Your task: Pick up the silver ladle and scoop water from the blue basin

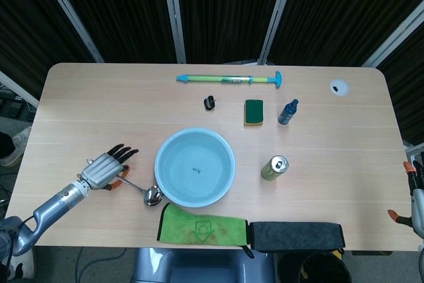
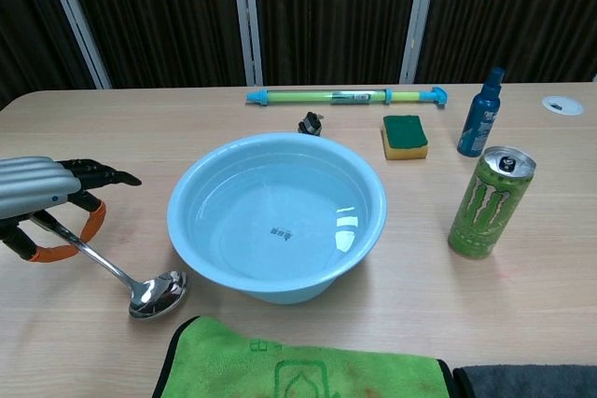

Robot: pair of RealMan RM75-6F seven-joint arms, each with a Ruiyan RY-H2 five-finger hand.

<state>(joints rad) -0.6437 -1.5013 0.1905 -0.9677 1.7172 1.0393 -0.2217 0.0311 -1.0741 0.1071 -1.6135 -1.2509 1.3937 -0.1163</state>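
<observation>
The silver ladle [image 1: 154, 195] lies on the table left of the blue basin [image 1: 158, 167], its bowl [image 2: 157, 293] close to the basin's wall [image 2: 280, 288]. Water fills the bottom of the basin. My left hand [image 1: 103, 170] sits over the ladle's handle end and holds it, thumb underneath and fingers stretched out flat [image 2: 42, 188]. Only a sliver of my right hand [image 1: 416, 197] shows at the right edge of the head view, and how its fingers lie is hidden.
A green cloth [image 1: 199, 225] and a dark cloth [image 1: 295, 235] lie along the front edge. A green can [image 2: 489, 202] stands right of the basin. Behind it are a sponge [image 1: 253, 112], a blue bottle [image 1: 287, 111], a black clip [image 1: 209, 103] and a long green-blue rod [image 1: 228, 79].
</observation>
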